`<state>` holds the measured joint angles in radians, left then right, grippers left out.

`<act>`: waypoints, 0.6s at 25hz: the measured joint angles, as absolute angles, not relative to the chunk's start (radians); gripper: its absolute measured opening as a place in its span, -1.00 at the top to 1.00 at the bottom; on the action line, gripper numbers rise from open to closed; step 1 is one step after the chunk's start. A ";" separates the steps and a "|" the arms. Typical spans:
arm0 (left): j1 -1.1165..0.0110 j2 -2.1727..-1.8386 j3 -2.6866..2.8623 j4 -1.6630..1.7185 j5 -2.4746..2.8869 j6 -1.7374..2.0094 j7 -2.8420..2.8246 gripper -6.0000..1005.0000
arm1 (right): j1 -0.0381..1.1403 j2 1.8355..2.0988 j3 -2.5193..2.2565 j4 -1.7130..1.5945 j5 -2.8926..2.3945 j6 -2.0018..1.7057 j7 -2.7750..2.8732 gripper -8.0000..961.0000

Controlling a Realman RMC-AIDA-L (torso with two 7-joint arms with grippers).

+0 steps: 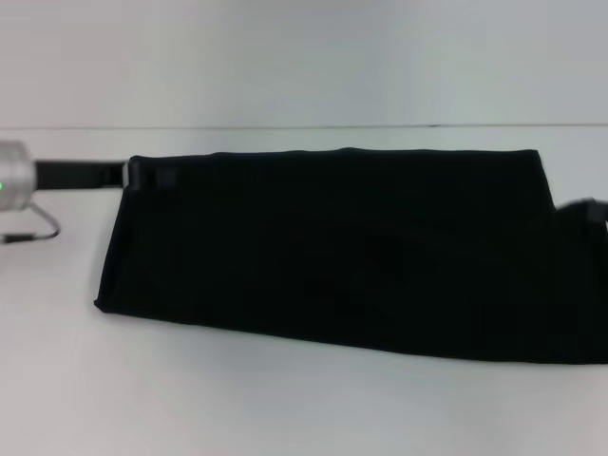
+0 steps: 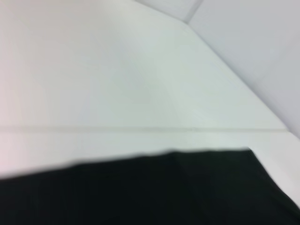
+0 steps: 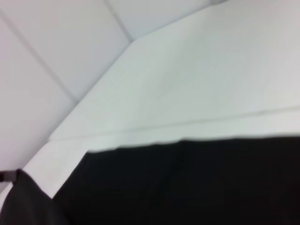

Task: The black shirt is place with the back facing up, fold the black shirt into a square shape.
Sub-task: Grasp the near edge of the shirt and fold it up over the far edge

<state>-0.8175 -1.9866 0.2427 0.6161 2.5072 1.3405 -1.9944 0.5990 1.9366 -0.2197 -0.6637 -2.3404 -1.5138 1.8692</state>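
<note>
The black shirt stretches as a wide dark band across the middle of the head view, from the left-centre of the frame out past the right edge, its top edge nearly straight and level, its lower edge slanting down toward the lower right, with white table showing below and to the left of it. The left tool sits at the shirt's upper left corner, at the end of a dark arm reaching in from the left edge of the frame; it touches the cloth there, though whether its fingers are pinching the fabric or spread I cannot tell, black against black. The right tool shows only as a dark shape at the right edge, against the shirt's upper right corner; its state cannot be told either. Both wrist views show the shirt filling the lower part of the frame over the pale table
</note>
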 joint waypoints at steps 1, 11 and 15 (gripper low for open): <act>-0.832 -1.989 0.251 0.601 2.507 1.290 -1.996 0.96 | 0.619 1.929 -0.231 -0.639 -2.340 -1.470 1.881 0.89; -0.921 -2.044 0.323 0.478 2.483 0.785 -1.985 0.92 | 0.776 1.925 -0.404 -0.443 -2.340 -0.990 1.911 0.89; -0.929 -2.058 0.382 0.470 2.466 0.685 -1.985 0.90 | 0.817 1.931 -0.433 -0.404 -2.336 -0.862 1.905 0.89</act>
<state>-0.9290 -2.0576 0.3818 0.4698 2.4657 0.6852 -1.9848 0.8171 1.9309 -0.4327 -0.4042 -2.3363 -0.8618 1.9048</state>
